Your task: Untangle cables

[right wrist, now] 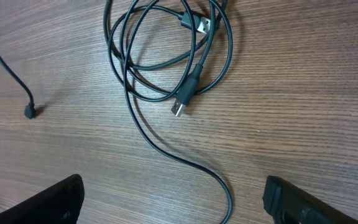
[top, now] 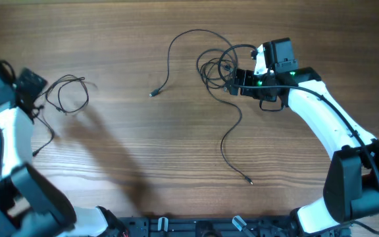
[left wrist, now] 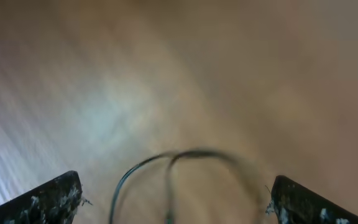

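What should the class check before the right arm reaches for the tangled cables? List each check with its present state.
1. Right fingers open and empty: ok, wide apart.
2. Tangled cables in the right wrist view: ok, lying on the table ahead of the fingers.
3. A plug in plain sight: ok, silver-tipped, at the tangle's lower edge.
4. Loops separated: not ok, several overlap.
5. Left wrist view sharp: not ok, blurred.
6. Left fingers touching the small coil: no.

two clumps of cables (top: 216,66); two arms (top: 321,115); one table (top: 143,145).
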Controlling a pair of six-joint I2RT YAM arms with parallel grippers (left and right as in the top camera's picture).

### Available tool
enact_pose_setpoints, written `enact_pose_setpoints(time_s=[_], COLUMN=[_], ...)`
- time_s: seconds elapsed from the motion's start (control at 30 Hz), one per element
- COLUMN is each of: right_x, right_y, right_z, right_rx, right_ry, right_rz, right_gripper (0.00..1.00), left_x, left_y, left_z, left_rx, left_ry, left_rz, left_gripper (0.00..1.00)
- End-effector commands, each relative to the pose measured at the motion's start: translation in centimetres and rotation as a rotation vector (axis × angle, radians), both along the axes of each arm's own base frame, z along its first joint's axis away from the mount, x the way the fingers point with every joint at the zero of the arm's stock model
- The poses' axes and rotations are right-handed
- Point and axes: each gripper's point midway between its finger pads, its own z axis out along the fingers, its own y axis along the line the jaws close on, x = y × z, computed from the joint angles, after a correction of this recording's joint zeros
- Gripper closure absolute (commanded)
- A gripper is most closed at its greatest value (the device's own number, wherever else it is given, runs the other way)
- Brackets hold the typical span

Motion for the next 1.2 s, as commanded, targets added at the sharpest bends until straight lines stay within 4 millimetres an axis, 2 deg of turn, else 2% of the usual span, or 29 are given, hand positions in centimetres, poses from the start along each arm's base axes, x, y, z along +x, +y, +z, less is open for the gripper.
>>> enact_pose_setpoints(time_s=[0.0,0.03,0.07,0.1,0.13,0.2,0.27,0.33,0.37,0.4,0.47,0.5,0.57,0.6,0.67,0.7,0.77,0.87,0.97,1.0,1.03,1.07,1.1,1.17], right_x=[-0.2,-0.2,-0.2,-0.1,-0.1,0.3,0.8,1.0,1.1,1.2,1.5,1.7,1.9,2.2,2.6,2.8,2.9,2.6,2.3,2.3,2.3,2.3,2.2,2.2], right_y=[0.1,0.1,0.1,0.1,0.1,-0.1,-1.4,-1.6,-1.5,-1.5,-1.4,-1.4,-1.8,-2.1,-2.5,-2.5,-2.4,-1.5,-1.1,-1.0,-1.1,-1.1,-1.1,-1.1], right_z=[-1.0,-1.0,-1.0,-1.0,-1.0,-0.9,-1.1,-1.3,-1.6,-2.0,-3.2,-3.6,-3.5,-3.4,-3.2,-3.1,-3.0,-2.9,-2.9,-2.9,-2.9,-2.9,-3.0,-3.0], right_rx=[-0.007,-0.007,-0.007,-0.006,-0.005,-0.015,-0.053,-0.055,-0.058,-0.063,-0.066,-0.066,-0.094,-0.096,-0.083,-0.065,-0.038,0.007,0.022,0.027,0.027,0.027,0.026,0.026], right_ry=[0.017,0.017,0.015,0.013,0.010,-0.007,0.004,0.003,0.003,0.005,0.019,0.020,-0.005,-0.013,-0.022,-0.017,-0.008,0.009,0.021,0.023,0.023,0.023,0.026,0.026], right_rz=[0.014,0.014,0.014,0.014,0.014,0.007,-0.102,-0.116,-0.113,-0.102,-0.102,-0.101,-0.047,-0.052,-0.079,-0.113,-0.153,-0.131,-0.119,-0.117,-0.117,-0.117,-0.117,-0.117], right_gripper=[0.05,0.05,0.05,0.05,0.02,0.01,0.01,0.04,0.06,0.08,0.15,0.24,0.39,0.38,0.37,0.33,0.17,0.13,0.09,0.09,0.08,0.08,0.07,0.07], left_x=[1.1,1.7,2.5,2.8,3.0,3.1,3.6,4.1,4.5,4.7,5.7,6.2,7.1,7.4,8.2,8.7,9.4,10.3,10.0,9.8,9.6,9.3,8.8,7.5], left_y=[-2.3,-3.9,-6.2,-8.2,-9.3,-11.9,-15.4,-18.6,-21.0,-22.3,-26.2,-27.8,-30.6,-31.5,-34.6,-36.5,-38.8,-40.2,-40.4,-40.2,-40.2,-40.1,-41.0,-43.4], left_z=[5.3,5.8,6.1,6.2,5.9,4.6,3.3,2.7,2.3,2.3,2.0,1.8,0.5,-0.1,-1.8,-2.7,-4.4,-7.7,-12.0,-13.2,-13.9,-14.3,-13.9,-12.4], left_rx=[-0.095,-0.153,-0.235,-0.305,-0.340,-0.383,-0.374,-0.374,-0.382,-0.381,-0.367,-0.354,-0.305,-0.283,-0.258,-0.249,-0.213,-0.135,-0.076,-0.066,-0.070,-0.073,-0.117,-0.236], left_ry=[-0.197,-0.233,-0.270,-0.287,-0.281,-0.226,-0.157,-0.122,-0.106,-0.104,-0.105,-0.107,-0.087,-0.079,-0.069,-0.074,-0.076,-0.050,0.037,0.067,0.083,0.099,0.100,0.082], left_rz=[-0.049,-0.119,-0.224,-0.302,-0.336,-0.393,-0.515,-0.606,-0.663,-0.696,-0.792,-0.828,-0.870,-0.880,-0.936,-0.972,-1.000,-0.979,-0.947,-0.937,-0.937,-0.937,-0.976,-1.077], left_gripper=[0.00,0.12,0.42,0.65,0.80,0.96,0.96,0.96,0.91,0.69,0.16,0.09,0.09,0.09,0.09,0.09,0.10,0.08,0.03,0.04,0.16,0.65,0.96,0.96])
